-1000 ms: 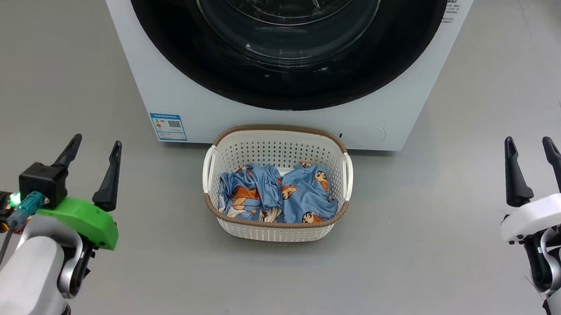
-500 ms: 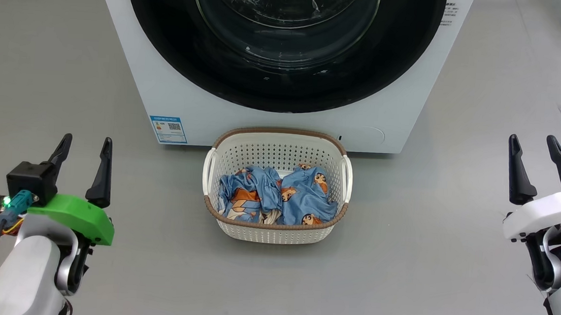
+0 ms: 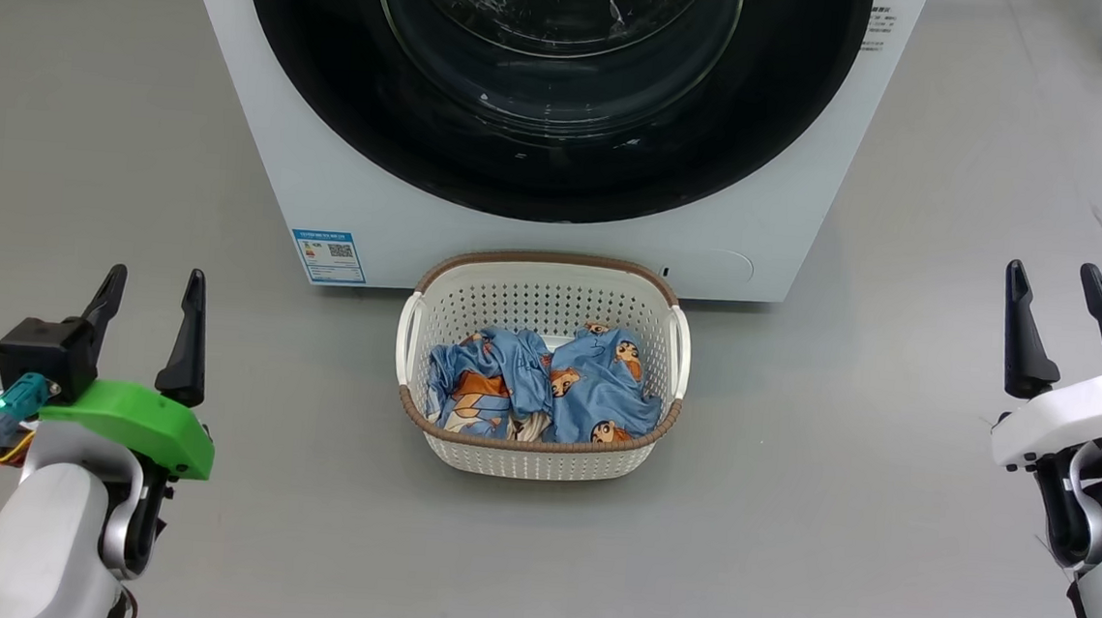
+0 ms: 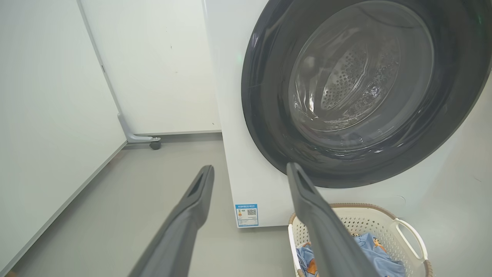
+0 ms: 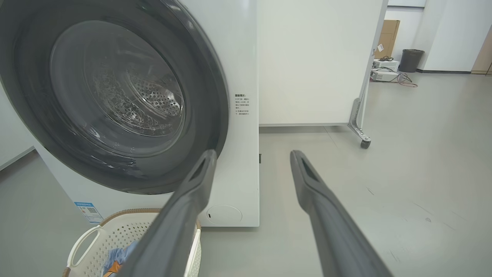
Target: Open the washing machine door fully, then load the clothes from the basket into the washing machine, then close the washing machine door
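The white washing machine (image 3: pixel 292 136) stands ahead, and its door (image 3: pixel 327 41), a black rim around a glass bowl, lies flush against the front. On the floor before it sits the cream basket (image 3: pixel 548 275) holding the blue cartoon-print clothes (image 3: pixel 545 391). My left gripper (image 3: pixel 155 276) hangs open at the lower left, well clear of the basket. Far right of the basket, my right gripper (image 3: pixel 1050 269) is open and empty. In the left wrist view the left gripper (image 4: pixel 250 167) points at the machine's left edge. The right gripper (image 5: pixel 253 152) faces the machine's right edge.
A blue QR sticker (image 3: pixel 327 255) and a round flap (image 3: pixel 719 263) mark the machine's lower front. White wheeled partitions stand on both sides, with casters (image 4: pixel 155 145) (image 5: pixel 365 143). A dark bin (image 5: pixel 410 59) stands far off. Grey floor surrounds the basket.
My left gripper has drifted left and slightly down, its fingers turning more upright. The head camera has tipped a little, shifting the scene down. The right gripper has barely moved.
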Robot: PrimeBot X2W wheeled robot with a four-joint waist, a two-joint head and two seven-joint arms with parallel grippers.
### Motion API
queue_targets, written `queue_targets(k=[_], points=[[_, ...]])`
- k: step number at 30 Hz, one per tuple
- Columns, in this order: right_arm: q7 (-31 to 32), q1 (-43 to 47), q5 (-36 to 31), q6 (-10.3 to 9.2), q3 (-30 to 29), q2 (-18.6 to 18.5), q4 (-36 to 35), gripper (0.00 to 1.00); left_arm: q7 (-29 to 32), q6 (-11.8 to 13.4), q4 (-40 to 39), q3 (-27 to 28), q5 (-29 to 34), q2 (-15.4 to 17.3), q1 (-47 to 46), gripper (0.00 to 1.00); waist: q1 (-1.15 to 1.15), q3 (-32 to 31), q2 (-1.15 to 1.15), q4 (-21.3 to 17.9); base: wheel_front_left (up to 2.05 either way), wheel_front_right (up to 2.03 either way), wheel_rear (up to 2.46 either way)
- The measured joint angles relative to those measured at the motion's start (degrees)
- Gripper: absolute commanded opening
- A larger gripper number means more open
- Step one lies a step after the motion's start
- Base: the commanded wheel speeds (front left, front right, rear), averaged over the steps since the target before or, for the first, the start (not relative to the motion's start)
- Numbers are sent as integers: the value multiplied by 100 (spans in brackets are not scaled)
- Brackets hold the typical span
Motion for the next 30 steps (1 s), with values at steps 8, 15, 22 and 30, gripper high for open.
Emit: queue_targets(k=[8, 15, 22, 30], points=[[0, 1, -1, 14, -53, 46, 1, 100, 0, -27, 45, 66, 79, -1, 0, 100, 0, -13, 0, -8, 0, 0, 0], [0, 1, -23, 16, -111, 64, 2, 100, 0, -69, 69, 69, 210, 2, 1, 100, 0, -27, 0, -6, 5, 5, -9], [0, 6, -51, 18, -174, 74, 18, 100, 0, -70, 66, 148, 260, -13, 0, 100, 0, -20, 0, -10, 22, 22, -43], [-1, 8, -53, 51, -250, 85, 38, 100, 0, -96, 69, 215, 283, -107, -1, 100, 0, 1, 0, -7, 44, 44, -87]])
